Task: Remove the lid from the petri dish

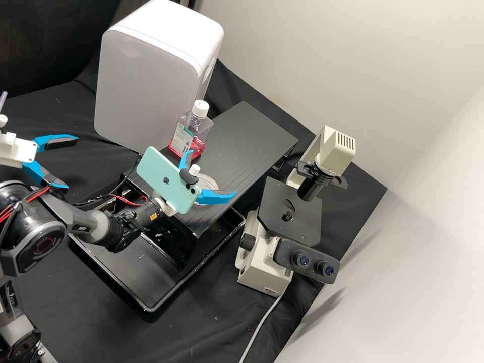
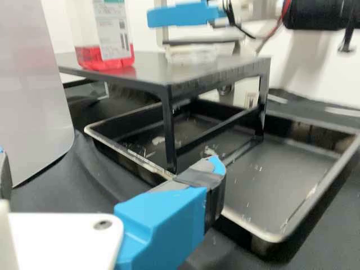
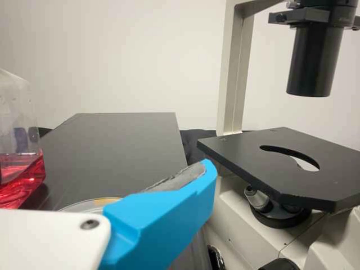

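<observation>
The clear petri dish (image 1: pixel 208 182) with its lid on lies on the near part of a raised black platform (image 1: pixel 252 141). My right gripper (image 1: pixel 212 172) hangs over it, open, one blue finger on either side of the dish. In the left wrist view the dish (image 2: pixel 191 52) sits under one of those fingers (image 2: pixel 183 14), a small gap between them. The right wrist view has the dish rim (image 3: pixel 93 203) just beyond my own finger (image 3: pixel 169 205). My left gripper (image 1: pixel 69 161) is open at the far left, well away from the platform, holding nothing.
A flask of red liquid (image 1: pixel 190 132) stands on the platform just behind the dish. The platform rests in a black tray (image 1: pixel 151 282). A white box (image 1: pixel 151 70) stands at the back and a microscope (image 1: pixel 292 217) to the right, with a cable running forward.
</observation>
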You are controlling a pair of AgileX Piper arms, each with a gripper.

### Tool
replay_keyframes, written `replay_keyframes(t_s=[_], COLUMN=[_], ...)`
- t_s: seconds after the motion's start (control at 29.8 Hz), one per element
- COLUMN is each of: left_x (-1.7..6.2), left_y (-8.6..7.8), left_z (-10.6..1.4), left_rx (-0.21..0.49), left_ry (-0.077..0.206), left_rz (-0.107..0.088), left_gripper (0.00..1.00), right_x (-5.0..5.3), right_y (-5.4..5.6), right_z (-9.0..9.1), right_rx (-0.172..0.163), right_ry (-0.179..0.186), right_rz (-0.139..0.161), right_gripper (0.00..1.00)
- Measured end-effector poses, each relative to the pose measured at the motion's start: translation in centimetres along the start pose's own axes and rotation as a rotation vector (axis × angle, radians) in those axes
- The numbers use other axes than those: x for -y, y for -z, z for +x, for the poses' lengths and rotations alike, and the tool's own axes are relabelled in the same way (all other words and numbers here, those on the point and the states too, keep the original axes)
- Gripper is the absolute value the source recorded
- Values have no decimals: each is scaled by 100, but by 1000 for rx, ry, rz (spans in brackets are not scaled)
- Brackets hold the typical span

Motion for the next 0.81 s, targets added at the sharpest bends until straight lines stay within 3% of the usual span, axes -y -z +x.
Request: replay_keyframes(t_s=[0.17,0.5,0.81], left_x=[44,71,78], left_y=[4,-3,-48], left_z=[53,119,125], left_rx=[-25,-28,-35], left_ry=[15,24,21], left_rz=[27,33,-5], left_gripper=[100,100,100], right_x=[0,0,0], right_y=[0,0,0], right_z=[0,0,0], right_rx=[0,0,0], right_ry=[0,0,0], right_rz=[0,0,0], right_gripper=[100,100,100])
